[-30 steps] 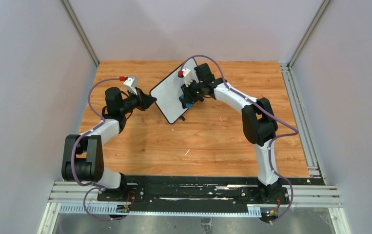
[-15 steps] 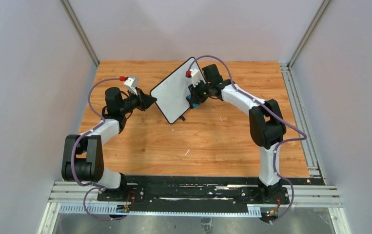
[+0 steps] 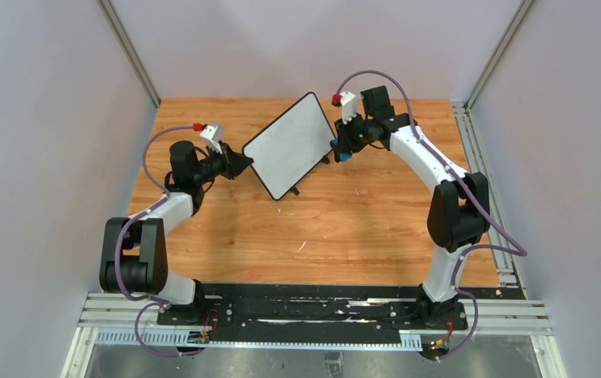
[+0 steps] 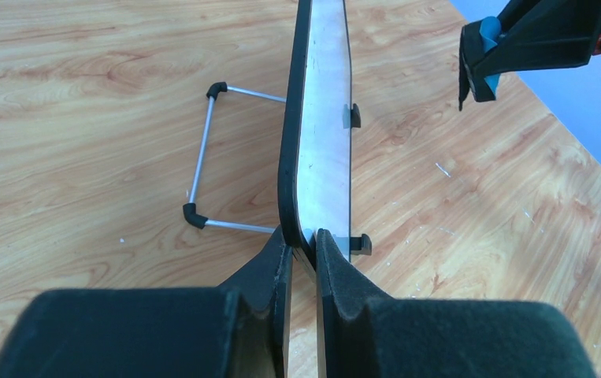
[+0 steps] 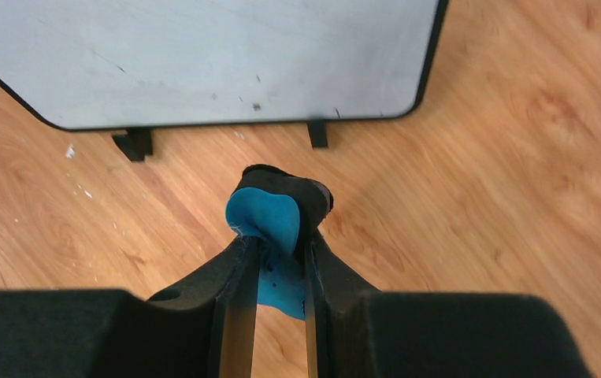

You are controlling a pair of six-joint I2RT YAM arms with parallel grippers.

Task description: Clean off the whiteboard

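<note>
On the wooden table (image 3: 344, 228), the left gripper (image 4: 301, 244) is pinching the left end of the whiteboard (image 3: 289, 146). Its jaws are clamping the black frame and steadying the board as it is standing toward the table's far middle. Beyond it, the right gripper (image 5: 277, 236) is squeezing a blue eraser (image 5: 265, 216) between its jaws and hovering just off the board's right edge, not touching it. The board's face is showing only faint specks, so the wiping seems nearly finished. Another pass would call for pressing the eraser flat onto those marks.
</note>
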